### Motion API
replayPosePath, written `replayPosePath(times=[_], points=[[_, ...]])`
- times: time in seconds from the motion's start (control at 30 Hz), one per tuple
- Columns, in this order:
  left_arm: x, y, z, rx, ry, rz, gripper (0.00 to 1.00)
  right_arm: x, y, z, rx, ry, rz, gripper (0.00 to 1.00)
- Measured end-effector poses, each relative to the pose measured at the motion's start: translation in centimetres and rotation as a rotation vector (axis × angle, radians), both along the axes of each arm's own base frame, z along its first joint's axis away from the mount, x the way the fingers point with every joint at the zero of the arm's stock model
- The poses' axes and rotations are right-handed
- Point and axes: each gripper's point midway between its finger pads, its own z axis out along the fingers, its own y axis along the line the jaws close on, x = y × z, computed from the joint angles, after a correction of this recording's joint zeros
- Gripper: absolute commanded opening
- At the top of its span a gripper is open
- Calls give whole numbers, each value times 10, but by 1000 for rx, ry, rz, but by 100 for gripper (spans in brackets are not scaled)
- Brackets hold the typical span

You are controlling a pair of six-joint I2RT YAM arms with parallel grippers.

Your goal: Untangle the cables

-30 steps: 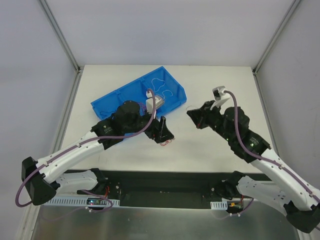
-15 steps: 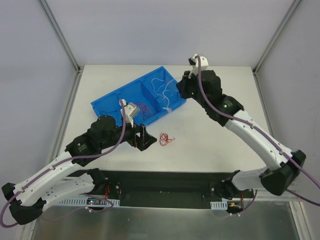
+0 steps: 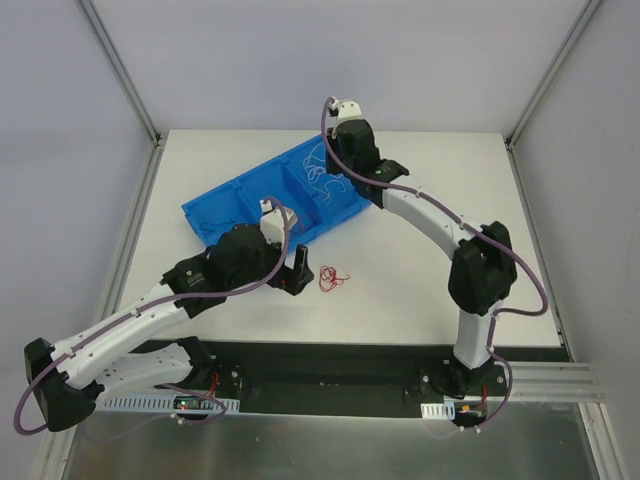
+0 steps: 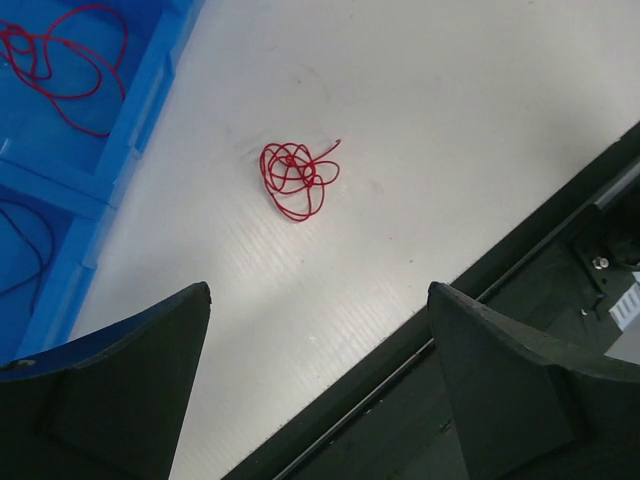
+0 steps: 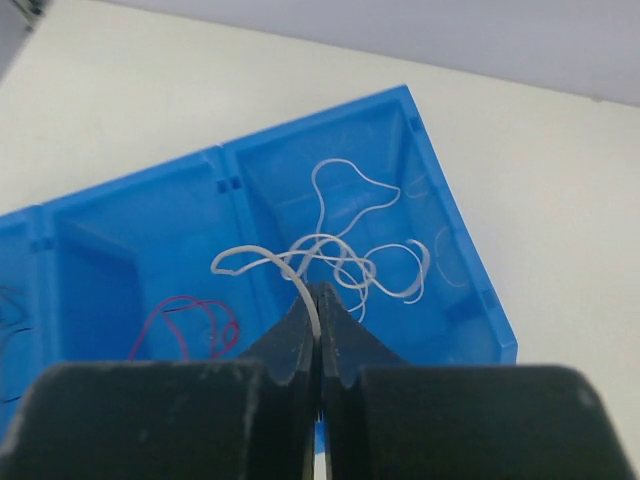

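Observation:
A small red wire tangle (image 3: pixel 333 278) lies on the white table; in the left wrist view it (image 4: pixel 298 180) sits ahead of my left gripper (image 4: pixel 318 290), which is open and empty. In the top view the left gripper (image 3: pixel 300 272) is just left of the tangle. My right gripper (image 5: pixel 320 288) is shut on a white wire (image 5: pixel 241 253) and holds it over the right compartment of the blue bin (image 5: pixel 400 100). More white wires (image 5: pixel 365 250) lie in that compartment. The right gripper (image 3: pixel 328 165) is over the bin (image 3: pixel 215 200).
The bin's middle compartment holds a red wire (image 5: pixel 190 320), also in the left wrist view (image 4: pixel 60 60). A thin black wire (image 4: pixel 20 250) lies in the left compartment. A black rail (image 4: pixel 500 260) runs along the table's near edge.
My right arm swung from the table's right side up to the bin's right compartment. My left gripper drew back off the red tangle, then edged toward it again.

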Motion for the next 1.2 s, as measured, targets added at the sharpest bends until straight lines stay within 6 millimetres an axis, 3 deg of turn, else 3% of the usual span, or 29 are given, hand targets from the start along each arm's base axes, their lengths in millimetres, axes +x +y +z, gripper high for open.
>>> replayPosePath(times=[0.1,0.23,0.4,0.5,0.63,0.83,1.03,1.1,1.2], points=[[10,-1,-13,53,24,26,89,18,0,-45,-48,57,-11,3],[22,-3,-19,84,40,57,88,31,-4,-94,-105,140,-11,28],[33,-5,-26,61,85,103,75,23,-4,-107,-119,200,34,57],[40,-10,-37,14,153,124,65,14,-2,-105,-115,221,63,63],[39,-19,-61,-4,250,115,54,-23,-15,-98,-94,241,100,67],[40,-39,-98,12,361,82,48,-111,-50,-101,0,245,115,65],[38,-50,-116,20,403,77,49,-201,-68,-155,66,360,132,62],[35,-53,-119,5,402,75,51,-219,-75,-174,72,414,123,59],[30,-50,-130,-7,421,90,54,-228,-82,-190,77,466,93,56]])
